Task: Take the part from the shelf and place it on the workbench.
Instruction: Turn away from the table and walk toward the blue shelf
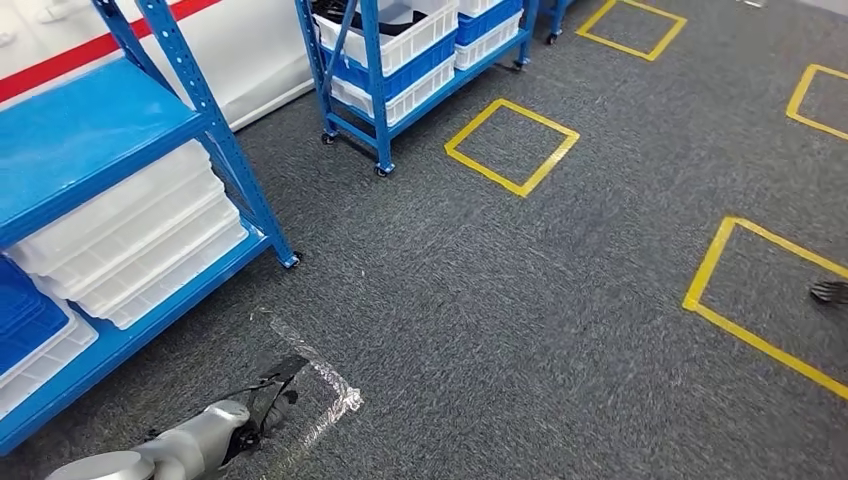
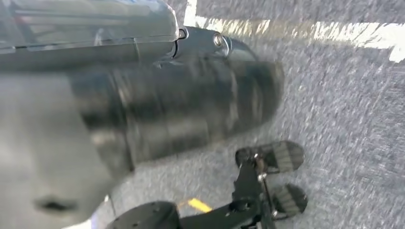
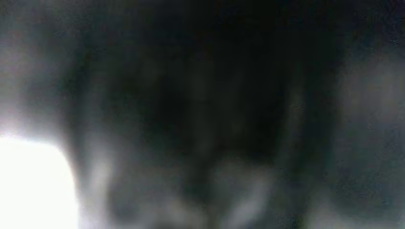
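A blue wheeled shelf [image 1: 378, 90] stands at the back and carries white and blue bins. Its upper white bin [image 1: 400, 35] holds dark items that I cannot make out. My left hand [image 1: 268, 392] hangs low at the bottom left on its silver forearm, dark fingers pointing over the carpet; whether it holds anything is unclear. The left wrist view is smeared, with a dark blurred mass close to the lens and the left hand's fingers below it over the carpet. The right wrist view is a dark blur with no clear shape in it.
A larger blue shelf [image 1: 90, 150] with stacked white trays [image 1: 130, 240] and a blue bin [image 1: 25, 315] stands on the left. Yellow tape squares [image 1: 512, 146] mark the grey carpet. Clear tape [image 1: 325, 385] lies by my left hand. A dark ribbed shape [image 1: 830, 292] sits at the right edge.
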Motion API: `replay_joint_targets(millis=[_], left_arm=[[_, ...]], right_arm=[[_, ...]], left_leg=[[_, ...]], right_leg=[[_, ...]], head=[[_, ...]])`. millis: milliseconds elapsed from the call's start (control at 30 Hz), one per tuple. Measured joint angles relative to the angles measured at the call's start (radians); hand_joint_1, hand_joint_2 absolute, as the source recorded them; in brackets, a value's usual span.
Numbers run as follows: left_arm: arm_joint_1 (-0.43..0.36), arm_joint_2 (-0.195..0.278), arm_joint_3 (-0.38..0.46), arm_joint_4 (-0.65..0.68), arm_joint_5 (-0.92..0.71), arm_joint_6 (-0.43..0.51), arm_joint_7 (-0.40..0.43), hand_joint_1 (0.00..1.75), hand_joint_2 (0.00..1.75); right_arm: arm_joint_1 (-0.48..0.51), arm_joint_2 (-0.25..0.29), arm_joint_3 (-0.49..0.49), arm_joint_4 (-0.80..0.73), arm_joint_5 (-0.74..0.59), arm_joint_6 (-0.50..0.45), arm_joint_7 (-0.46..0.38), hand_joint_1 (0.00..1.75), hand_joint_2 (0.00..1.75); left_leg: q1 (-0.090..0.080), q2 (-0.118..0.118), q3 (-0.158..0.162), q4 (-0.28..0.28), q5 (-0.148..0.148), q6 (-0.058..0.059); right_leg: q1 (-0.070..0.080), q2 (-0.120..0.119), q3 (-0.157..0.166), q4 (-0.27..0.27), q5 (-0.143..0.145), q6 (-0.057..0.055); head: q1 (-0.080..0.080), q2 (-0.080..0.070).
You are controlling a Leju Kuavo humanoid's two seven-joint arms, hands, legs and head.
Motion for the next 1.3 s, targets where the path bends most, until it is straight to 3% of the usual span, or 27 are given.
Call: replay_joint_targets(millis=[33,100,167,200,233,267,333,400,467,533,567,633,667,700,733,767,833,900,933,967,1000,1067,1100,1133,1200,1233,1300], left_arm=[[0.000,0.000,-0.001,0.000,-0.003,0.004,0.001,0.00,1.75],[-0.002,-0.002,-0.005,0.000,-0.005,0.010,0.003,0.00,1.75],[-0.001,-0.003,-0.011,0.000,0.000,0.013,0.006,0.00,1.75],[0.002,-0.003,-0.012,0.000,0.003,0.014,0.007,0.00,1.75],[0.005,-0.002,-0.012,0.000,0.007,0.015,0.008,0.00,1.75],[0.006,0.000,-0.012,0.000,0.010,0.015,0.008,0.00,1.75],[0.006,0.004,-0.012,0.000,0.015,0.016,0.006,0.00,1.75],[0.003,0.005,-0.012,0.000,0.019,0.016,0.003,0.00,1.75],[0.004,0.008,-0.012,0.000,0.024,0.017,0.002,0.00,1.75],[0.004,0.010,-0.012,0.000,0.028,0.017,0.002,0.00,1.75],[0.003,0.010,-0.012,0.000,0.029,0.017,0.002,0.00,1.75],[0.000,0.010,-0.012,0.000,0.031,0.016,0.002,0.00,1.75],[0.000,0.011,-0.012,0.000,0.032,0.015,0.002,0.00,1.75],[0.000,0.011,-0.012,0.000,0.032,0.015,0.002,0.00,1.75],[0.000,0.011,-0.012,0.000,0.033,0.014,0.003,0.00,1.75],[0.000,0.011,-0.012,0.000,0.034,0.013,0.003,0.00,1.75],[0.000,0.012,-0.012,0.000,0.038,0.013,0.005,0.00,1.75],[-0.002,0.013,-0.012,0.000,0.044,0.013,0.007,0.00,1.75],[-0.002,0.015,-0.012,0.000,0.046,0.013,0.008,0.00,1.75],[-0.001,0.018,-0.012,0.001,0.047,0.014,0.008,0.00,1.75],[0.002,0.021,-0.012,0.001,0.047,0.014,0.008,0.00,1.75],[0.005,0.025,-0.012,0.001,0.048,0.013,0.008,0.00,1.75],[0.005,0.025,-0.012,0.001,0.048,0.013,0.008,0.00,1.75],[0.005,0.025,-0.012,0.001,0.048,0.013,0.008,0.00,1.75],[0.007,0.024,-0.012,0.001,0.049,0.014,0.008,0.00,1.75],[0.009,0.025,-0.012,0.001,0.049,0.015,0.008,0.00,1.75],[0.011,0.026,-0.012,0.001,0.053,0.018,0.008,0.00,1.75]], right_arm=[[0.000,0.001,0.002,-0.001,0.001,-0.002,-0.005,0.00,0.00],[0.003,0.002,0.003,-0.001,0.003,-0.008,-0.015,0.00,0.00],[0.006,0.002,0.005,-0.001,0.004,-0.019,-0.024,0.00,0.00],[0.008,0.001,0.005,-0.001,0.004,-0.026,-0.029,0.00,0.00],[0.009,0.001,0.005,0.000,0.004,-0.031,-0.033,0.00,0.00],[0.009,0.001,0.006,0.000,0.005,-0.035,-0.037,0.00,0.00],[0.009,0.000,0.007,0.000,0.010,-0.039,-0.043,0.00,0.00],[0.009,0.000,0.010,0.000,0.017,-0.037,-0.048,0.00,0.00],[0.006,0.000,0.014,0.000,0.023,-0.035,-0.052,0.00,0.00],[0.002,0.001,0.018,0.000,0.028,-0.033,-0.055,0.00,0.00],[0.001,0.001,0.020,0.000,0.029,-0.032,-0.056,0.00,0.00],[-0.001,0.000,0.022,0.000,0.028,-0.029,-0.064,0.00,0.00],[-0.003,-0.001,0.022,0.000,0.028,-0.027,-0.068,0.00,0.00],[-0.006,-0.001,0.022,0.000,0.028,-0.024,-0.070,0.00,0.00],[-0.007,-0.002,0.023,0.000,0.030,-0.021,-0.069,0.00,0.00],[-0.008,-0.002,0.025,0.000,0.033,-0.021,-0.065,0.00,0.00],[-0.008,-0.001,0.029,0.000,0.043,-0.027,-0.047,0.00,0.00],[-0.008,0.001,0.031,-0.001,0.052,-0.038,-0.026,0.00,0.00],[-0.008,0.003,0.032,-0.001,0.053,-0.042,-0.019,0.00,0.00],[-0.009,0.005,0.033,-0.001,0.054,-0.046,-0.014,0.00,0.00],[-0.010,0.007,0.033,-0.002,0.054,-0.048,-0.010,0.00,0.00],[-0.010,0.009,0.033,-0.002,0.055,-0.052,-0.006,0.00,0.00],[-0.010,0.010,0.033,-0.002,0.055,-0.053,-0.005,0.00,0.00],[-0.009,0.010,0.034,-0.002,0.055,-0.054,-0.005,0.00,0.00],[-0.008,0.010,0.035,-0.002,0.058,-0.055,-0.004,0.00,0.00],[-0.009,0.009,0.035,-0.002,0.061,-0.058,-0.002,0.00,0.00],[-0.009,0.010,0.036,-0.002,0.067,-0.072,0.005,0.00,0.00]], left_leg=[[-0.003,0.021,-0.010,0.021,-0.013,-0.004],[-0.006,0.087,-0.056,0.124,-0.066,-0.011],[-0.002,0.118,-0.111,0.237,-0.106,-0.018],[0.000,0.125,-0.120,0.253,-0.102,-0.021],[0.002,0.130,-0.110,0.232,-0.081,-0.023],[0.003,0.140,-0.081,0.176,-0.048,-0.023],[-0.002,0.182,-0.012,0.048,-0.002,-0.018],[-0.011,0.202,0.018,-0.006,0.003,-0.004],[-0.013,0.180,0.020,-0.009,0.001,0.007],[-0.009,0.160,0.025,-0.017,0.002,0.016],[-0.006,0.152,0.029,-0.020,0.003,0.021],[-0.005,0.133,0.031,-0.022,0.002,0.027],[-0.005,0.122,0.031,-0.021,0.001,0.028],[-0.004,0.109,0.032,-0.021,0.001,0.028],[-0.003,0.095,0.033,-0.019,0.000,0.027],[-0.002,0.080,0.034,-0.016,-0.001,0.025],[0.001,0.051,0.032,-0.006,-0.005,0.017],[0.003,0.027,0.018,0.004,-0.003,0.006],[0.004,0.015,0.011,0.004,0.002,-0.001],[0.005,0.004,0.005,0.002,0.008,-0.006],[0.004,0.011,0.002,0.003,0.008,-0.010],[0.000,0.064,-0.020,0.044,-0.016,-0.016],[-0.001,0.099,-0.043,0.095,-0.043,-0.018],[-0.002,0.119,-0.073,0.160,-0.072,-0.019],[-0.001,0.129,-0.125,0.271,-0.107,-0.019],[-0.002,0.130,-0.128,0.280,-0.100,-0.017],[-0.006,0.142,-0.077,0.188,-0.043,-0.004]], right_leg=[[-0.001,-0.016,0.006,-0.008,0.003,-0.005],[0.001,-0.050,0.015,-0.015,0.004,-0.012],[0.005,-0.081,0.018,-0.014,-0.001,-0.017],[0.006,-0.095,0.020,-0.014,-0.003,-0.019],[0.006,-0.108,0.023,-0.013,-0.007,-0.018],[0.005,-0.120,0.028,-0.013,-0.011,-0.016],[0.008,-0.142,0.038,-0.010,-0.023,-0.009],[0.013,-0.161,0.044,-0.009,-0.033,0.001],[0.015,-0.177,0.051,-0.011,-0.040,0.011],[0.012,-0.157,0.046,0.012,-0.061,0.021],[0.009,-0.134,0.028,0.050,-0.084,0.026],[0.006,-0.095,-0.039,0.181,-0.140,0.030],[0.005,-0.087,-0.073,0.242,-0.158,0.031],[0.005,-0.083,-0.093,0.275,-0.157,0.032],[0.004,-0.081,-0.094,0.270,-0.136,0.033],[0.002,-0.077,-0.078,0.228,-0.098,0.033],[-0.006,-0.039,-0.030,0.108,-0.030,0.035],[-0.011,0.004,-0.004,0.038,-0.016,0.031],[-0.010,0.011,-0.002,0.032,-0.021,0.027],[-0.009,0.001,0.000,0.028,-0.021,0.021],[-0.009,-0.011,0.003,0.026,-0.018,0.014],[-0.007,-0.036,0.008,0.019,-0.014,0.000],[-0.004,-0.049,0.010,0.017,-0.013,-0.005],[-0.001,-0.064,0.010,0.016,-0.014,-0.008],[0.005,-0.092,0.012,0.017,-0.016,-0.013],[0.008,-0.106,0.013,0.017,-0.018,-0.015],[0.013,-0.131,0.021,0.017,-0.024,-0.018]], head=[[-0.002,0.000],[-0.006,0.000],[-0.007,0.000],[-0.007,0.000],[-0.008,0.000],[-0.008,0.000],[-0.007,0.000],[-0.005,0.000],[-0.004,0.000],[-0.002,0.000],[0.000,0.000],[0.002,0.000],[0.003,0.000],[0.003,0.000],[0.003,0.000],[0.003,0.000],[0.004,0.000],[0.005,0.000],[0.005,0.000],[0.004,0.000],[0.003,0.000],[-0.003,0.000],[-0.006,0.000],[-0.008,0.000],[-0.009,0.000],[-0.009,0.000],[-0.009,0.000]])
